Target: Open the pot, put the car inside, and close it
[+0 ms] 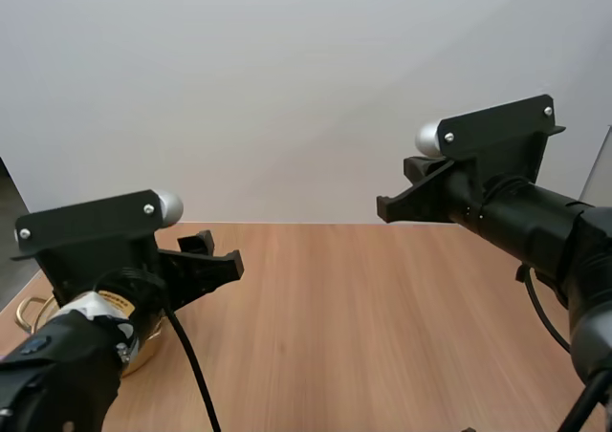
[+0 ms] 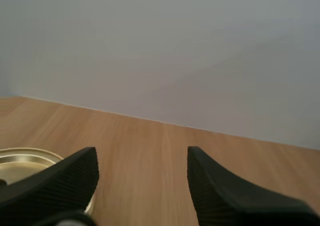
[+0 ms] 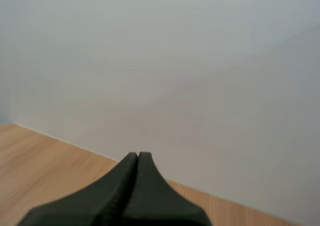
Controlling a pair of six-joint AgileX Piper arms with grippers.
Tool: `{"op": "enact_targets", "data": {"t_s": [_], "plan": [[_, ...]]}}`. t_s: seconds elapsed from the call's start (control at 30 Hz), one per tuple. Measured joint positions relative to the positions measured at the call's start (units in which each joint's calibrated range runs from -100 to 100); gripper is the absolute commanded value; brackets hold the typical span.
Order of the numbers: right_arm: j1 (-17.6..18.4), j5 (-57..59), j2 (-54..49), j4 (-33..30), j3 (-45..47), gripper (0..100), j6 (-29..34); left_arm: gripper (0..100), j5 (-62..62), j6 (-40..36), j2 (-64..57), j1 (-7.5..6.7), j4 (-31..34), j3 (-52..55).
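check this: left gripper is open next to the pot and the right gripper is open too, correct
No: the right gripper is shut, one dark wedge in the right wrist view. The left gripper is open next to the pot, as you said.

A light wooden counter [image 1: 363, 327] carries a single brass-coloured pot [image 1: 145, 348], standing near its left edge.

Lab-like robot test bench: wooden table [image 1: 382, 317], plain white wall [image 1: 287, 78].
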Motion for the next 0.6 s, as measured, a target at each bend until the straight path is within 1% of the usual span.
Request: {"op": "enact_targets", "data": {"t_s": [0.2, 0.27, 0.37, 0.47, 0.6], "plan": [[0.0, 0.0, 0.0, -0.5, 0.0, 0, 0.0, 86, -16.1, -0.4, -1.6, -1.89, 10.0, 11.7], [0.0, 0.0, 0.0, -0.6, 0.0, 0, 0.0, 86, -20.4, -0.4, -3.0, -2.28, 13.6, 15.1], [0.0, 0.0, 0.0, -1.8, 0.0, 0, 0.0, 86, -24.7, -1.3, -4.7, -2.28, 18.0, 17.8], [0.0, 0.0, 0.0, -3.3, 0.0, 0, 0.0, 86, -24.5, -3.7, -7.3, -2.15, 19.4, 18.0], [0.0, 0.2, 0.0, -3.4, 0.0, 0, 0.1, 86, -17.1, -6.3, -10.5, -1.19, 18.7, 18.0]]}}
